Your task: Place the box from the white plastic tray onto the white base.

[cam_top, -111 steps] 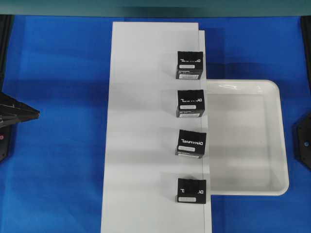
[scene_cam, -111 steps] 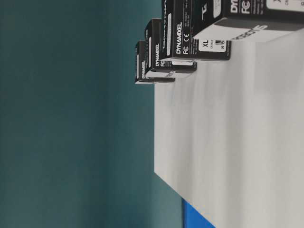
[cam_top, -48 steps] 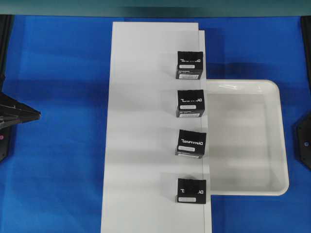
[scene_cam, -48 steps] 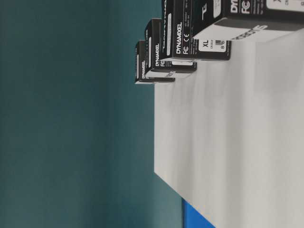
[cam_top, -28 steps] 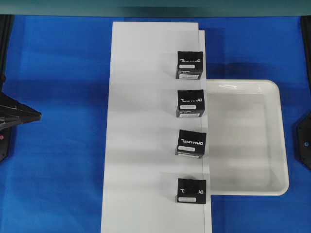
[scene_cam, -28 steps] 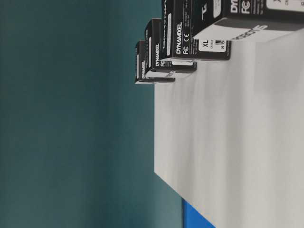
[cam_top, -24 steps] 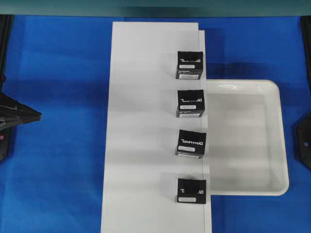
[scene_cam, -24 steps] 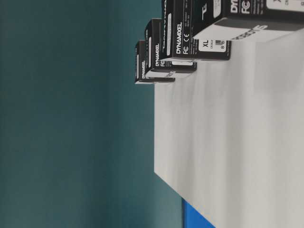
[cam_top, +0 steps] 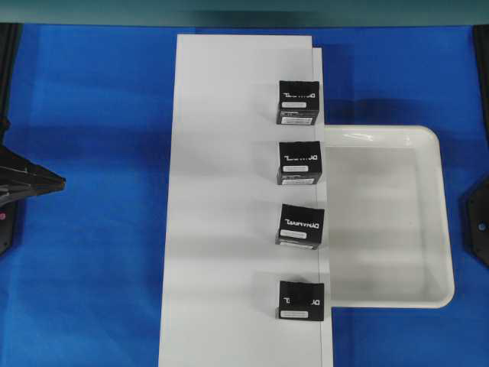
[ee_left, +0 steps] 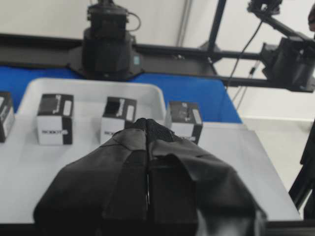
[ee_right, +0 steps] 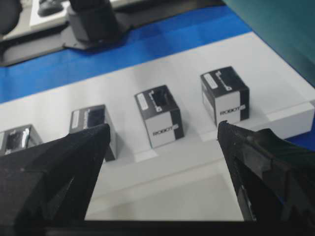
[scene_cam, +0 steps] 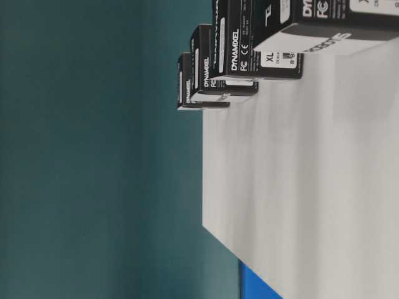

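Several black boxes stand in a row along the right edge of the white base (cam_top: 229, 191); the nearest to the front is at the bottom (cam_top: 300, 300), another stands mid-row (cam_top: 299, 225). The white plastic tray (cam_top: 447, 229) lies against the base's right side and holds no box. My left gripper (cam_top: 59, 181) is shut and empty, far left of the base. In the left wrist view its closed tips (ee_left: 147, 123) point at the boxes (ee_left: 119, 115). My right gripper (ee_right: 162, 132) is open and empty off beyond the tray's right side, facing the boxes (ee_right: 157, 115).
Blue cloth (cam_top: 84, 267) covers the table around the base and tray. The right arm's black body (cam_top: 475, 228) shows at the overhead view's right edge. The table-level view shows the boxes (scene_cam: 265, 37) on the base (scene_cam: 299, 187) against a teal wall.
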